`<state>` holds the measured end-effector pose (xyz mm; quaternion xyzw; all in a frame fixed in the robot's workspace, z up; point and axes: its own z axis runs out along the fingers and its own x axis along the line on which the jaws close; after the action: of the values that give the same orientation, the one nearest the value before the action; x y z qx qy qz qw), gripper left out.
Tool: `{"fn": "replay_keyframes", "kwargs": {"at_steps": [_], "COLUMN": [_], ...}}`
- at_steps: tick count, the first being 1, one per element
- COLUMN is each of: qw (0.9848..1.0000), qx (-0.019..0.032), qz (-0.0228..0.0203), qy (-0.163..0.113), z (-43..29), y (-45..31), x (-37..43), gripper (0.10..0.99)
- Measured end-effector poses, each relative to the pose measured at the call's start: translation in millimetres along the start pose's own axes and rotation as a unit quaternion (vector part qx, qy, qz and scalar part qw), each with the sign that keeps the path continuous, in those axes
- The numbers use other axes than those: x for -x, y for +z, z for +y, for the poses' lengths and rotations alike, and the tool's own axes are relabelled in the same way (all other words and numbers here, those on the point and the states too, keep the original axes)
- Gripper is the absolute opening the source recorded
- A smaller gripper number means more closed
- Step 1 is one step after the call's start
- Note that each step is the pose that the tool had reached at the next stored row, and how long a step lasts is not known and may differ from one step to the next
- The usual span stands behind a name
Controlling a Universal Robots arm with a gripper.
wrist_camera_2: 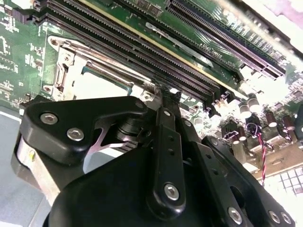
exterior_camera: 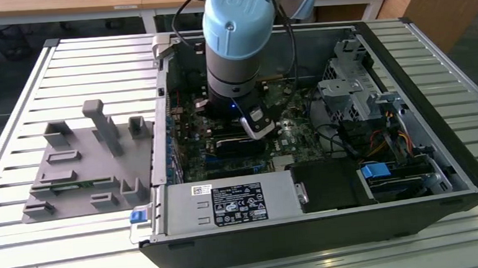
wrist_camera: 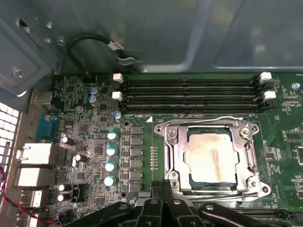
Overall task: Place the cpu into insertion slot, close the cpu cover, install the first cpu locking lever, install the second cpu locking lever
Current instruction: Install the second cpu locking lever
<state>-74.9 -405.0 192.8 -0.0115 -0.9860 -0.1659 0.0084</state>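
The cpu (wrist_camera: 211, 161), a flat pale silvery-beige square w/ a smudged face, already sits in the insertion slot (wrist_camera: 190, 176) on the green board. The cpu cover (wrist_camera: 173, 156), a thin shiny metal frame w/ a big window, looks down over it. So I judge the lever step is in hand. The gripper (wrist_camera: 162, 187) hangs just beside the slot's edge, fingers (wrist_camera_2: 166, 137) pressed together, holding nothing. Next move prob. needs a firm, precise push on thin springy wire.
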Motion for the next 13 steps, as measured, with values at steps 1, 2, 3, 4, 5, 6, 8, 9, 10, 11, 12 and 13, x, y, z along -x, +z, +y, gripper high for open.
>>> {"fn": "replay_keyframes", "kwargs": {"at_steps": [1, 2, 3, 4, 5, 6, 8, 9, 10, 11, 12, 13], "qw": [1.0000, 1.0000, 1.0000, 1.0000, 1.0000, 1.0000, 1.0000, 1.0000, 1.0000, 1.0000, 1.0000, 1.0000], "qx": [0.0001, 0.0002, 0.0003, 0.0004, 0.0004, 0.0005, 0.0005, 0.0005, 0.0005, 0.0005, 0.0005, 0.0005], "qz": [0.0000, 0.0000, 0.0000, 0.0000, 0.0000, 0.0000, 0.0000, 0.0000, 0.0000, 0.0001, 0.0000, 0.0001], "qy": [0.000, 0.000, 0.000, 0.000, 0.000, 0.000, 0.000, 0.000, 0.000, 0.000, 0.000, 0.000], "z": [0.4, 0.9, 1.4, 1.9, 2.4, 3.0, 4.4, 5.0, 5.6, 6.2, 6.9, 7.5], "y": [-1.2, -2.5, -4.0, -5.4, -6.9, -8.7, -12.7, -14.4, -16.3, -18.1, -19.9, -21.7], "x": [0.0, 0.0, -0.1, -0.1, -0.1, -0.2, -0.3, -0.3, -0.3, -0.4, -0.4, -0.5], "gripper": [0.106, 0.106, 0.106, 0.106, 0.106, 0.106, 0.106, 0.106, 0.106, 0.106, 0.106, 0.106]}}
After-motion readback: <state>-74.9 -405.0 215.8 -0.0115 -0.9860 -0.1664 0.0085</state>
